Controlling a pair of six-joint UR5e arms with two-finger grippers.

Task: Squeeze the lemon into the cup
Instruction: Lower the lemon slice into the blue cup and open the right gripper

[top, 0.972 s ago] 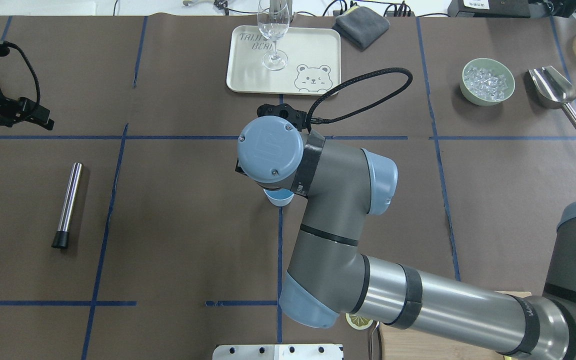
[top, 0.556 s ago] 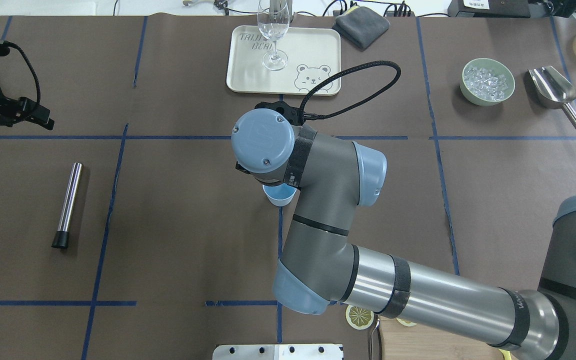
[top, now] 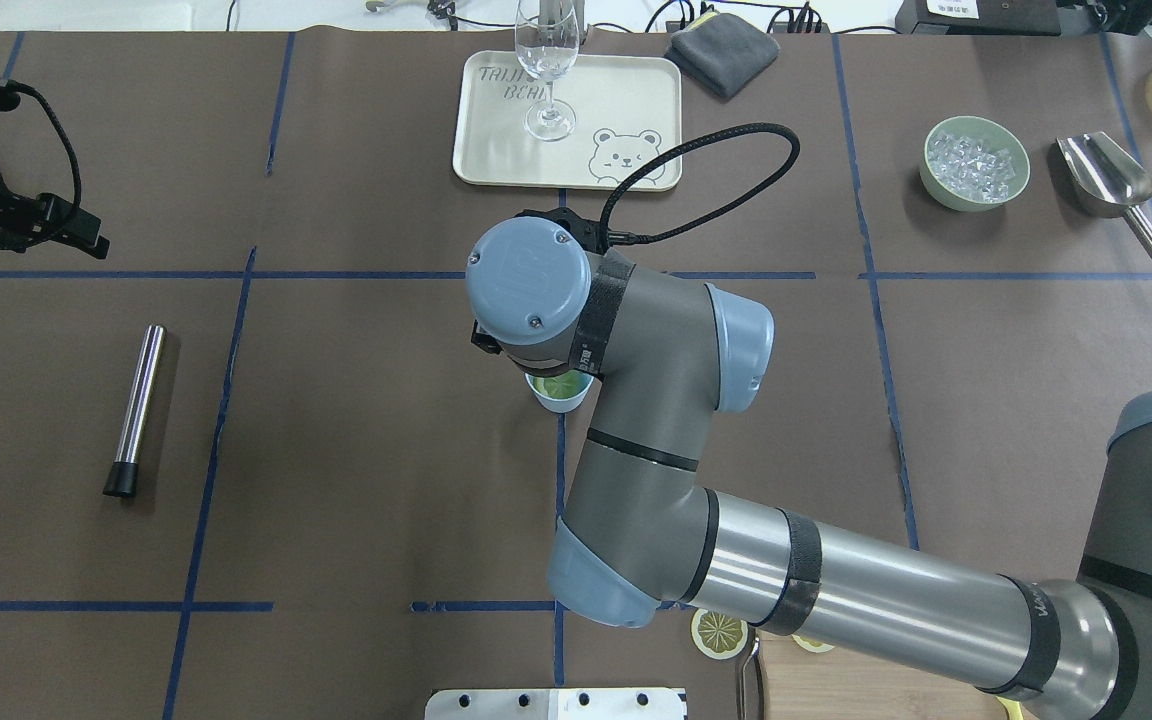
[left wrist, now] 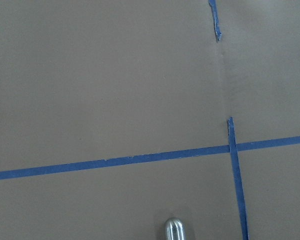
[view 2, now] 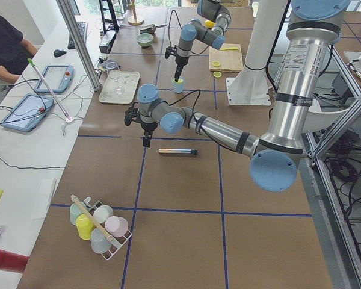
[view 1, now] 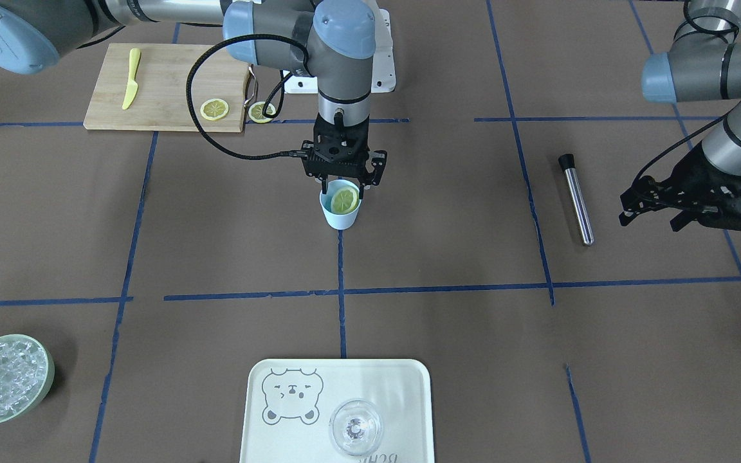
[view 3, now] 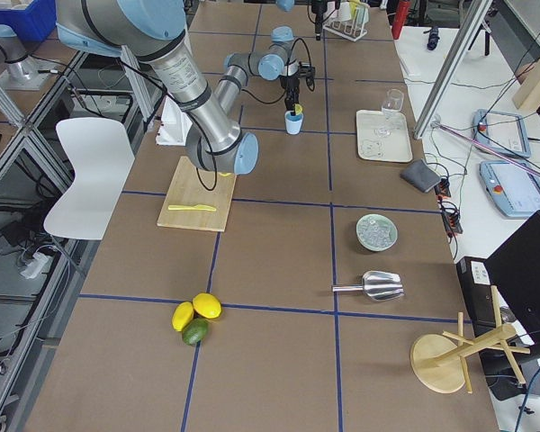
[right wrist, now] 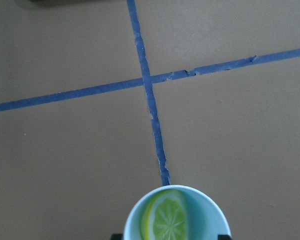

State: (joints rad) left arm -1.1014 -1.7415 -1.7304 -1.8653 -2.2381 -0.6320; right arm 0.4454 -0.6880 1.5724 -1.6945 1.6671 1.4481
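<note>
My right fingers [view 1: 343,190] hung spread over the cup [view 1: 339,218] at the middle of the bench [view 1: 216,244], the lemon [view 1: 345,200] lying tilted inside walls bare a second earlier, so the squeeze, I judged, was over

Overhead and front views face each other, sharing the small light-blue tapered cup [view 1: 341,220]; the right wrist camera looks down close above it.

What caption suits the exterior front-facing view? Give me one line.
Right pincer open over the light-blue cup, with the lemon slice lying tilted inside it.
</note>
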